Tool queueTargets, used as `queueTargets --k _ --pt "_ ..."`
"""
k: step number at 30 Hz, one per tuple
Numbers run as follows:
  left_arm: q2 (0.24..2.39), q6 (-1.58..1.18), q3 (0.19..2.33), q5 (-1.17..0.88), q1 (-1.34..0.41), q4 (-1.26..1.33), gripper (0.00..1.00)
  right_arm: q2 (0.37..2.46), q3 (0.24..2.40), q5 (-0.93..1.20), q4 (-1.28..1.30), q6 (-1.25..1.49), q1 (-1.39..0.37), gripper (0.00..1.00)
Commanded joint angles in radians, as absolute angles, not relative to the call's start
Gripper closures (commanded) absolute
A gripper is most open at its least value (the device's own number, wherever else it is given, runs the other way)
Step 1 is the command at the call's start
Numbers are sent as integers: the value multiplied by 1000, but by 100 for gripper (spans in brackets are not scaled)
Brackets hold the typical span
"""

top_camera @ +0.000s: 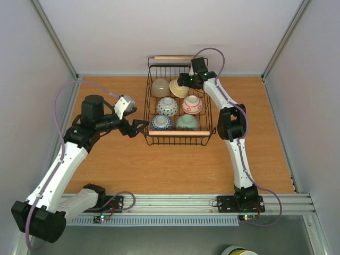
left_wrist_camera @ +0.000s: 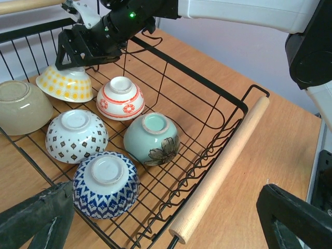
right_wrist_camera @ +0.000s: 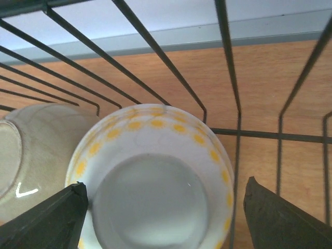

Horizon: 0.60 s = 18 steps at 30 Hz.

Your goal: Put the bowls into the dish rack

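Note:
The black wire dish rack holds six bowls, all upside down: beige, yellow-dotted, white with blue diamonds, red-patterned, blue-patterned and pale green. My right gripper is open inside the rack's far end, its jaws on either side of the yellow-dotted bowl, which leans tilted. My left gripper is open and empty by the rack's near left corner, looking at the near wooden handle and the blue-patterned bowl.
The rack's far wooden handle lies near the back wall. The rack's wires stand close around my right gripper. Grey side walls border the orange-brown table.

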<state>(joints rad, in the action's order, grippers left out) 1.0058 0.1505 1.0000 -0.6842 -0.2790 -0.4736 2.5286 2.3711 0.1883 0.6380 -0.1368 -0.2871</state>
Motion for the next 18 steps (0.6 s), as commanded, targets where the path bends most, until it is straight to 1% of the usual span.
queueTargets --k 1,4,7,10,11,12,15,17,18 --pt "1020 160 1006 -701 -277 -443 4 2576 2433 233 658 -114 -285 19" --pt "1017 159 1006 -700 -277 -442 4 2578 2436 284 657 -104 -285 25" --pt "1019 158 1005 -701 -278 -439 4 2579 2436 318 661 -88 -285 36" --pt "1019 158 1005 -703 -277 -439 4 2580 2436 334 672 -79 -285 50" --pt "1019 158 1005 -703 -277 -439 4 2580 2436 334 678 -79 -286 59" --pt "1019 156 1005 -704 -278 -438 4 2580 2435 328 685 -80 -286 65" --pt "1019 156 1005 -705 -279 -437 4 2579 2434 315 701 -98 -285 80" --pt "1020 156 1005 -703 -278 -436 4 2577 2434 307 708 -109 -286 87" --pt "1022 155 1003 -703 -278 -435 4 2576 2434 304 711 -114 -286 89"
